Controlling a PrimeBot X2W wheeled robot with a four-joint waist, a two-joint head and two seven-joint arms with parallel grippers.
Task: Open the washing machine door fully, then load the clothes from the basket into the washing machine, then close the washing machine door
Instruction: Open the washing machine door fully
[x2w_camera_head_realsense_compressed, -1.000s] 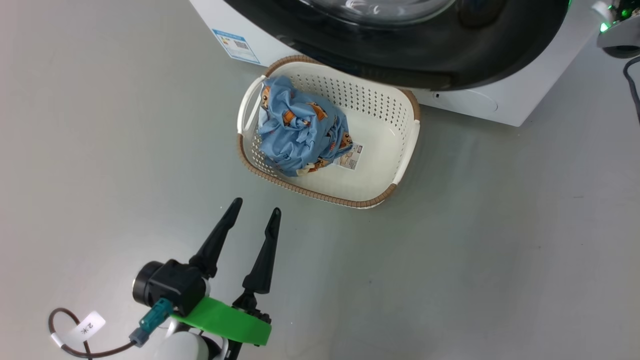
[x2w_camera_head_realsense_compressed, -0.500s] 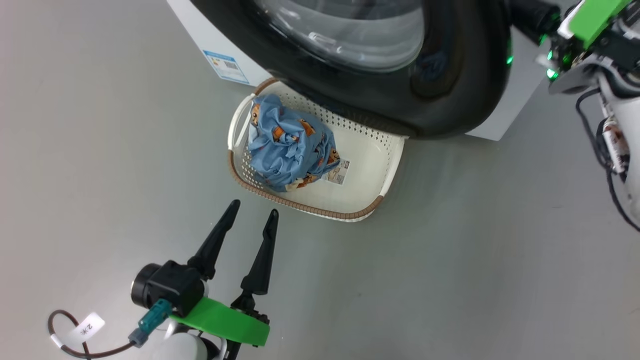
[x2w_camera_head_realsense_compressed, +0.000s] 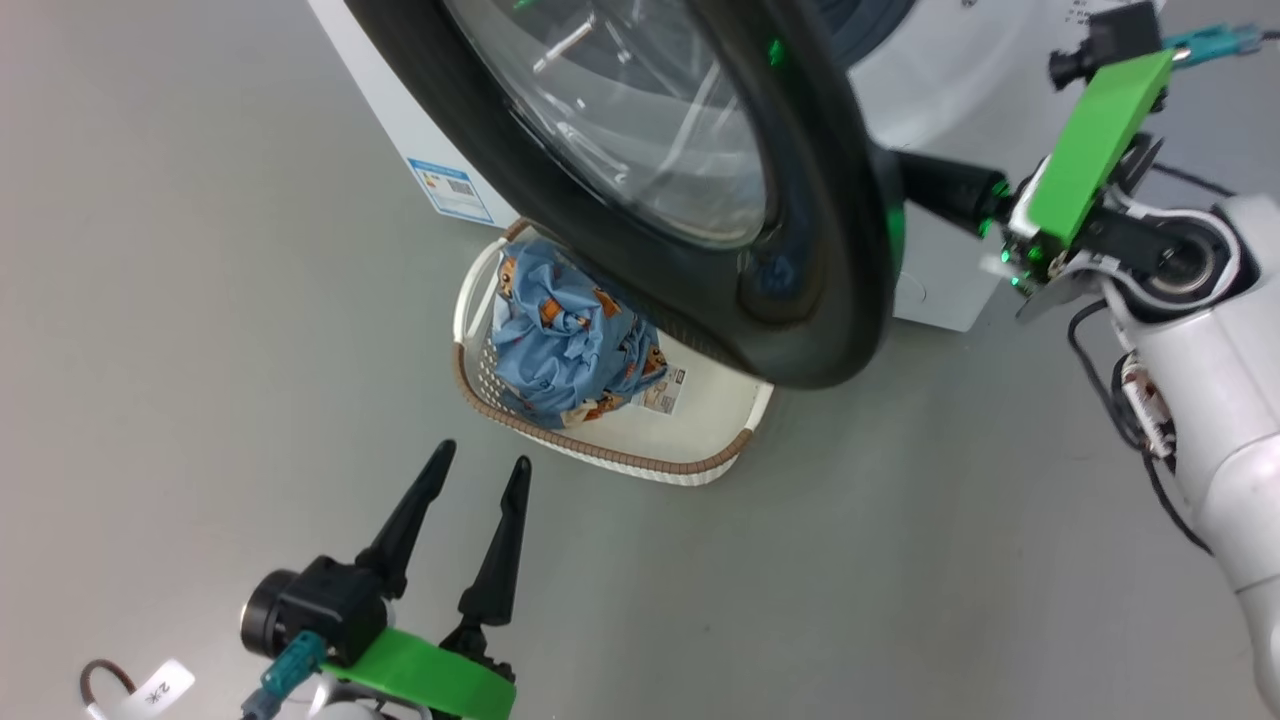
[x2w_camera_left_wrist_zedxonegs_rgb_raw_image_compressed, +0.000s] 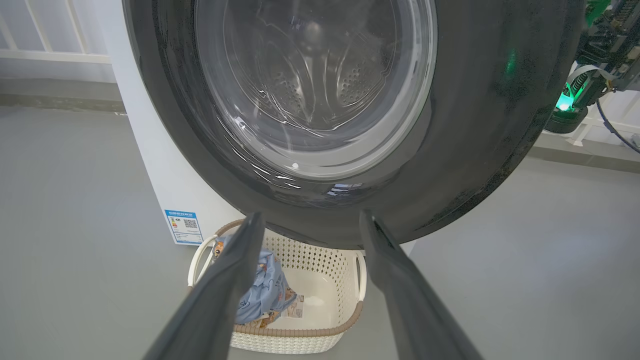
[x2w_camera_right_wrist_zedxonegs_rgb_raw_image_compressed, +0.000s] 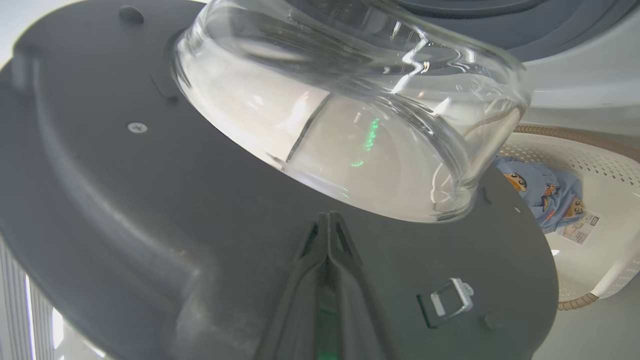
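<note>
Slippage is the risk: the right gripper (x2w_camera_right_wrist_zedxonegs_rgb_raw_image_compressed: 327, 220), fingers pinched together and holding nothing, merely leans on the inner face of the half-open washing machine door (x2w_camera_head_realsense_compressed: 800, 250). The door could stall above the basket (x2w_camera_head_realsense_compressed: 620, 455) and clothes (x2w_camera_head_realsense_compressed: 565, 345) at its 6 o'clock. The left gripper (x2w_camera_head_realsense_compressed: 478, 480), spread wide and empty, hangs at 7 o'clock in the head view.

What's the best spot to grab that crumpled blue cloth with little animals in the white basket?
Pinch the raised folds on top of the light blue printed fabric bundle. It sits heaped at the left end of the cream perforated plastic basket. Coming from above on the near left side is probably best, since the glossy black round door hangs over the basket's far edge.
</note>
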